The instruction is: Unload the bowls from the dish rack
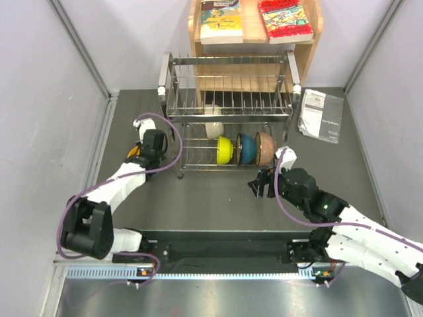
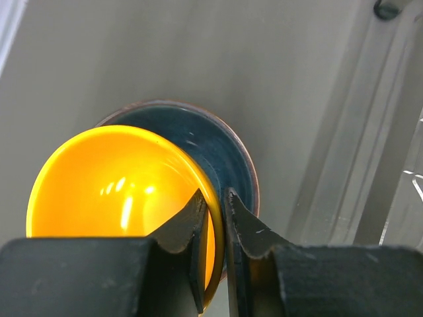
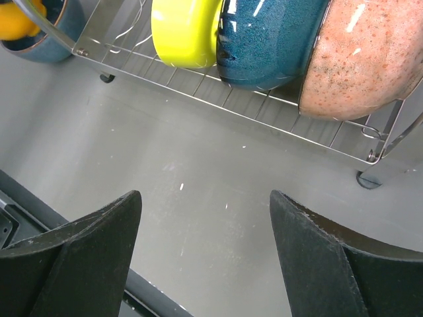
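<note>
The left pincer [image 2: 215,195] is pinching the thin rim of the orange bowl [image 2: 119,188]. That bowl sits in or just over the large blue bowl [image 2: 221,142] on the worktop [image 1: 218,198], left of the dish rack [image 1: 228,99] in the overhead view. Whether the two bowls touch I cannot tell.

To my eye that edge grip is chancy. The glaze is slick, so the bowl could swivel or slip out. Let go from any height, it would clatter into the blue one, and the inner finger might drag it when the pincer lifts away.

The right pincer [image 3: 205,198] stands spread wide and empty, below the rack's lower tier in the frame. Going in, it could nudge a neighbouring bowl or snag a wire.

Counted: six bowls, two out and four in the rack, namely the cream-white bowl [image 1: 213,122], lime-yellow bowl [image 1: 225,149], teal-blue bowl [image 1: 247,148] and pinkish bowl [image 1: 266,148]; one rack, two arms
</note>
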